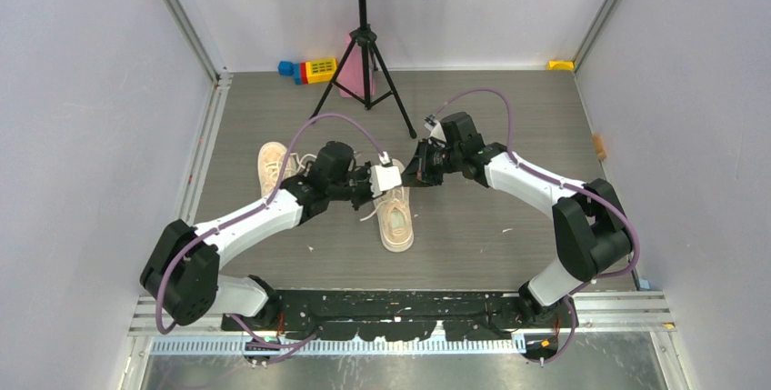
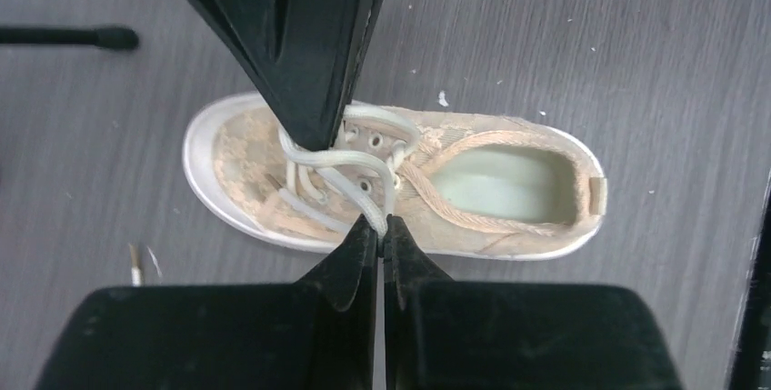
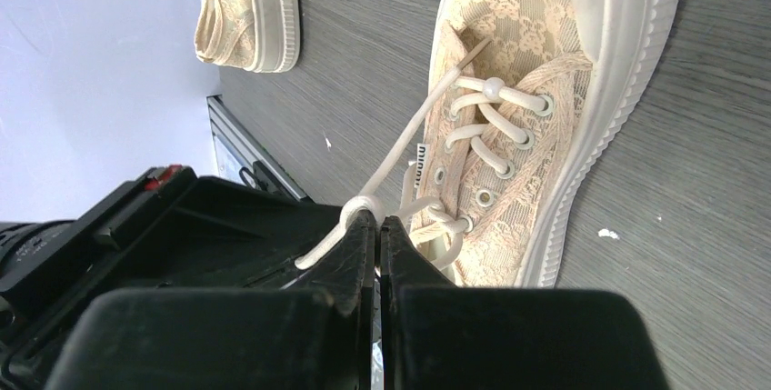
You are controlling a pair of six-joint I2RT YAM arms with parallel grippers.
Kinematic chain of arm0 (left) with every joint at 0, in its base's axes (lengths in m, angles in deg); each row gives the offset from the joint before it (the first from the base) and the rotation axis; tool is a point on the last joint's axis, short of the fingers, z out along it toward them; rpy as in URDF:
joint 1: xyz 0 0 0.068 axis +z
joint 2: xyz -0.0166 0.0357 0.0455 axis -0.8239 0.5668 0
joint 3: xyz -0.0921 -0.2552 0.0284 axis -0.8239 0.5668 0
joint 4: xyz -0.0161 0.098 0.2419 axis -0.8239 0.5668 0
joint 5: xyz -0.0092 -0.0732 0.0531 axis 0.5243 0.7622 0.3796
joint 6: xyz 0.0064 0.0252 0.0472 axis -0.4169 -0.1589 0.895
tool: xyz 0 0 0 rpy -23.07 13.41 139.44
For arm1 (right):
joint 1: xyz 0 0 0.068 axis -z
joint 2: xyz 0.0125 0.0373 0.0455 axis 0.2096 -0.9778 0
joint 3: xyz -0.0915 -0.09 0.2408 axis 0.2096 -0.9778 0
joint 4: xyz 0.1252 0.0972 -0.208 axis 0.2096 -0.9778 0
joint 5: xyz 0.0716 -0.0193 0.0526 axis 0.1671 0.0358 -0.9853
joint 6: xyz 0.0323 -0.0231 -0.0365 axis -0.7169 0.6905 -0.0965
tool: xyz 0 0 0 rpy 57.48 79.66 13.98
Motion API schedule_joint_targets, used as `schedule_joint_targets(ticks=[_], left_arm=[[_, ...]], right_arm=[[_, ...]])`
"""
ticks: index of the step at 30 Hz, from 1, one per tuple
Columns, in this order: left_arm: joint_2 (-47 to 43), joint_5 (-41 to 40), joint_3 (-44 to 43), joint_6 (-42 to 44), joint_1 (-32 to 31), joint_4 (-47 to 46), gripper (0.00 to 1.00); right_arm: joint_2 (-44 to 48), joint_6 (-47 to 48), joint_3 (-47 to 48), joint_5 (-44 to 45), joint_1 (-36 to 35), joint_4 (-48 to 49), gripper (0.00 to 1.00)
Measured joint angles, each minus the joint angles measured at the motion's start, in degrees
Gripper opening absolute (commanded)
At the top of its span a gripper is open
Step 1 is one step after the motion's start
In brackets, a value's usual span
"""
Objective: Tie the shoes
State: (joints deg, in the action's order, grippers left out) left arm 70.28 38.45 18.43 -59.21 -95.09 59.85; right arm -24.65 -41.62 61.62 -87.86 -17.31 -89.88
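Note:
One cream lace sneaker lies mid-floor with its toe towards the far wall, and both grippers meet over its laced front. My left gripper is shut on a white lace at the eyelets. My right gripper is shut, with lace from the same shoe looped loosely around its fingers. In the left wrist view the right gripper's black fingers hang over the toe end of the lacing. The other sneaker lies apart to the left, with its heel visible in the right wrist view.
A music stand's tripod stands at the back, and one of its feet lies near the shoe. Coloured toy blocks and a pink object sit by the far wall. Walls close in on both sides, with a small brown block on the right.

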Motion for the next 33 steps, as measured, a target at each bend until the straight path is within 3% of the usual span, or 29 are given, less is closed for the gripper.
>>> schedule_joint_targets(ticks=[7,9,10,14,19,23,33], left_arm=[[0.6,-6.4,-6.3,-10.0,-1.2,12.5,0.02],[1.3,-7.0,-8.2,-12.2,-1.2,14.6,0.08],[1.8,-7.1,-9.2,-13.2,-1.2,15.4,0.16],[2.5,-7.2,-10.4,-17.3,-1.3,16.9,0.24],[1.3,-7.3,-7.8,-21.2,-1.2,14.7,0.07],[-0.5,-7.4,-4.8,-22.8,-1.2,13.1,0.26],[-1.0,-5.4,-0.5,-29.2,1.5,5.5,0.36]], right_arm=[[0.0,-0.4,0.0,0.2,0.0,0.1,0.00],[0.0,-0.4,0.0,0.2,0.0,0.2,0.00],[0.0,-0.4,0.0,0.3,0.0,0.2,0.00],[0.0,-0.4,0.0,0.8,0.0,0.2,0.00],[0.0,-0.4,0.0,1.5,0.0,0.2,0.00],[0.0,-0.4,0.0,1.7,0.0,0.2,0.00],[0.0,-0.4,0.0,1.7,0.0,0.0,0.00]])
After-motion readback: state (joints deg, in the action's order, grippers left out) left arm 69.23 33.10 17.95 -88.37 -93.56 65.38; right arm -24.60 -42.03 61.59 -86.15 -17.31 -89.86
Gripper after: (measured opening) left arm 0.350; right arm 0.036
